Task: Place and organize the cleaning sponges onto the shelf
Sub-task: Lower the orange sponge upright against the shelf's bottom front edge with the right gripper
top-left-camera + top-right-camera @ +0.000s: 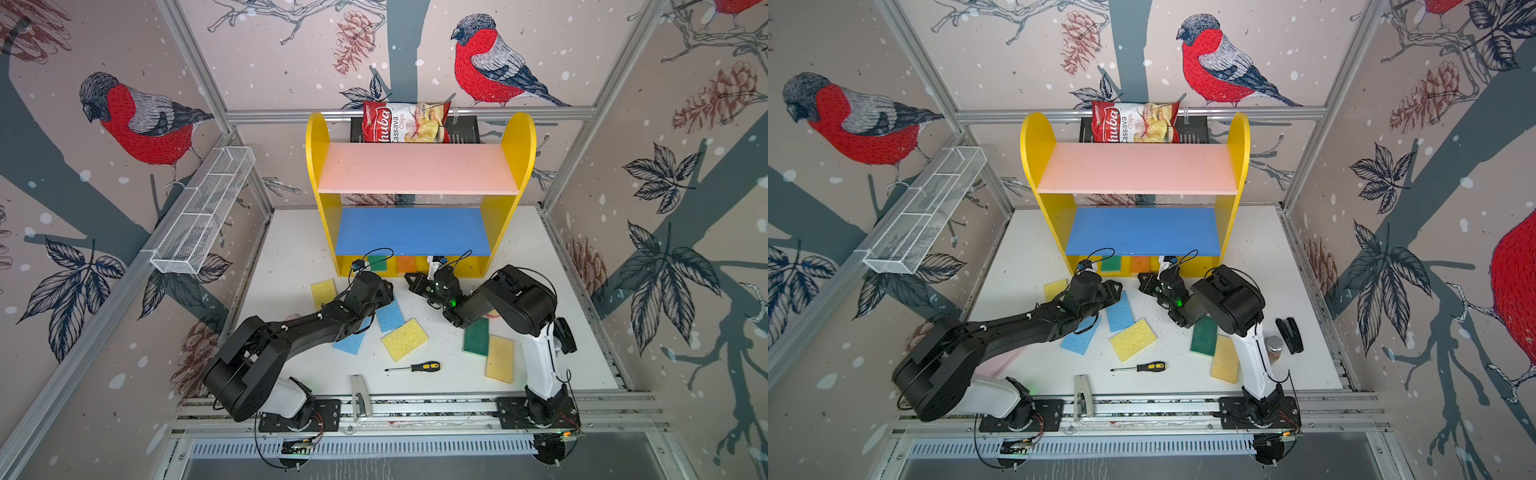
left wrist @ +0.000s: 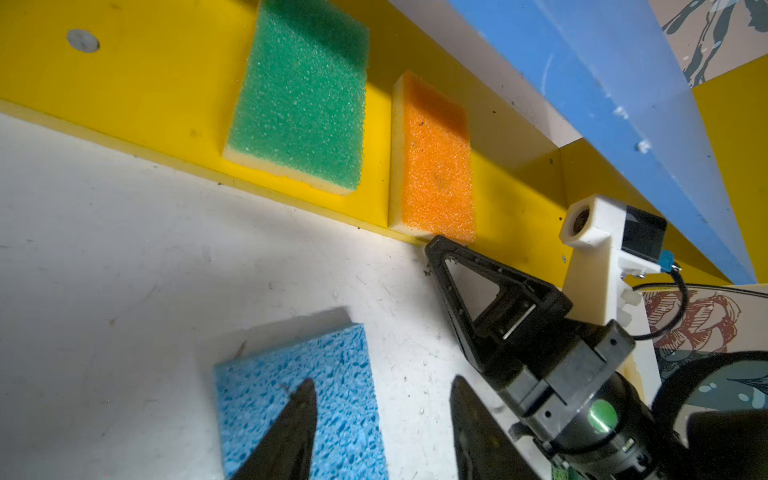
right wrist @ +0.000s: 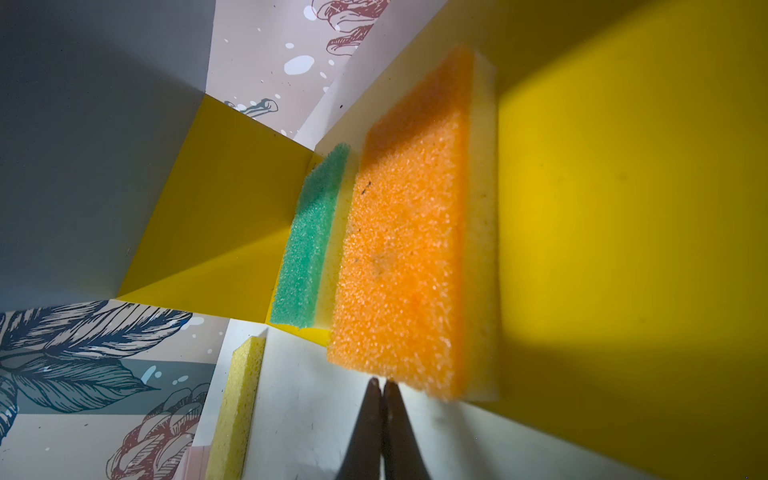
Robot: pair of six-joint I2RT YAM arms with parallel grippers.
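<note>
Right wrist view, not top views, shows right hand (image 3: 382, 382) closed, perhaps touching orange sponge (image 3: 399, 270); left hand (image 2: 381, 386) gapes.

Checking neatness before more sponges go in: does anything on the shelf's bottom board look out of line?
Yes: the orange sponge overhangs the front edge of the shelf base, while the green sponge beside it sits fully on.

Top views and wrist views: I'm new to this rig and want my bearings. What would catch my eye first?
The yellow shelf with pink and blue boards stands at the back of the white table, a red chip bag behind its top. A green sponge and an orange sponge lie side by side on its base, the shut right gripper at the orange one's front edge. Loose in front lie other sponges.
</note>
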